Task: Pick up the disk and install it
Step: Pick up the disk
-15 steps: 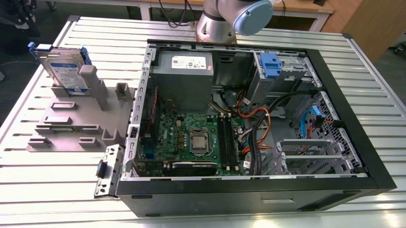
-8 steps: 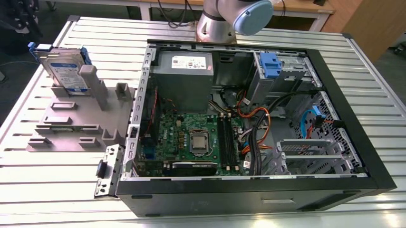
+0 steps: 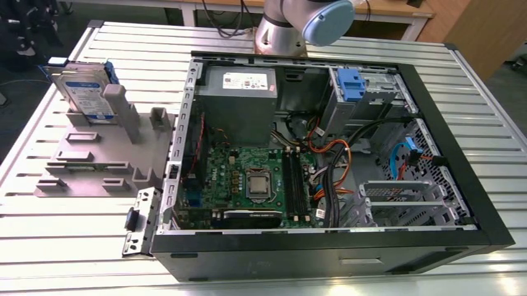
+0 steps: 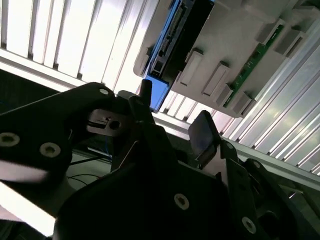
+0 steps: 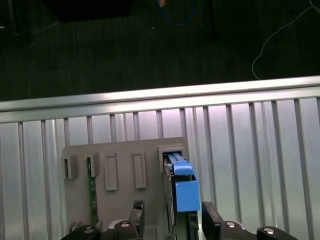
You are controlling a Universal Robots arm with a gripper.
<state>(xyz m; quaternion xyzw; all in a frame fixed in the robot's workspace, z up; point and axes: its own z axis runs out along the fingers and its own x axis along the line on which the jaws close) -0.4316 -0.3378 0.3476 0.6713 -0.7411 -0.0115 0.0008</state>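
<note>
While poised over the disk (image 3: 85, 92), holds nothing, gripper (image 5: 172, 206) fingers (image 5: 209, 216) apart. Not yet lifted or installed: upright in the grey holder (image 3: 91, 157), at the exterior view's left of the computer case (image 3: 313, 254).

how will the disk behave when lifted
Likely rigid: the disk looks like a flat metal slab in a blue plastic frame. Probably heavy for its size. Standing on edge in the grey holder, it may tip if nudged.
</note>
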